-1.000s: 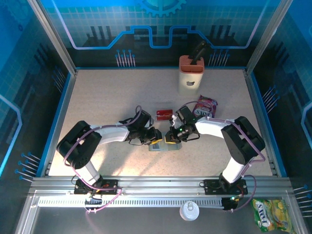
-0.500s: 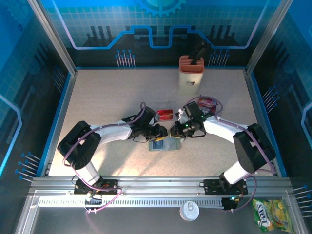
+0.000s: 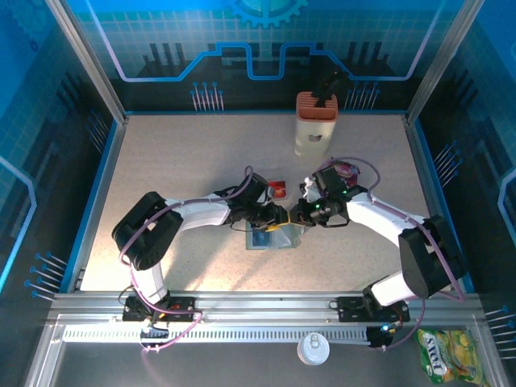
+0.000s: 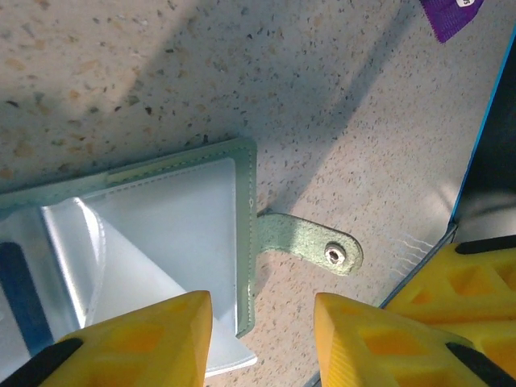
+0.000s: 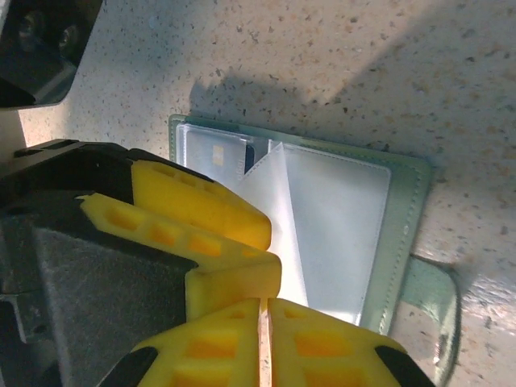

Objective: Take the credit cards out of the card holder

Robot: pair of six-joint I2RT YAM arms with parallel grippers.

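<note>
looking down from above, i see both arms have pushed farther out over the table, and the card holder (image 3: 286, 239) now lies open and flat between them. my left gripper (image 4: 262, 310) has let its fingers spread apart. they hang over the holder's edge with nothing between them. my right gripper (image 5: 264, 318) is pressed tight together, right by a lifted clear flap (image 5: 270, 210). i cannot tell if it pinches that flap. the red card (image 3: 276, 191) is out, lying on the table just past the holder, partly under my left arm. the blue card (image 3: 260, 239) sits in its pocket, so i think the job is half done. the two grippers are crowded close, and the flap lies over the pocket. the purple snack packet (image 3: 343, 171) and the orange block (image 3: 314, 121) stand farther back, not in my way.
</note>
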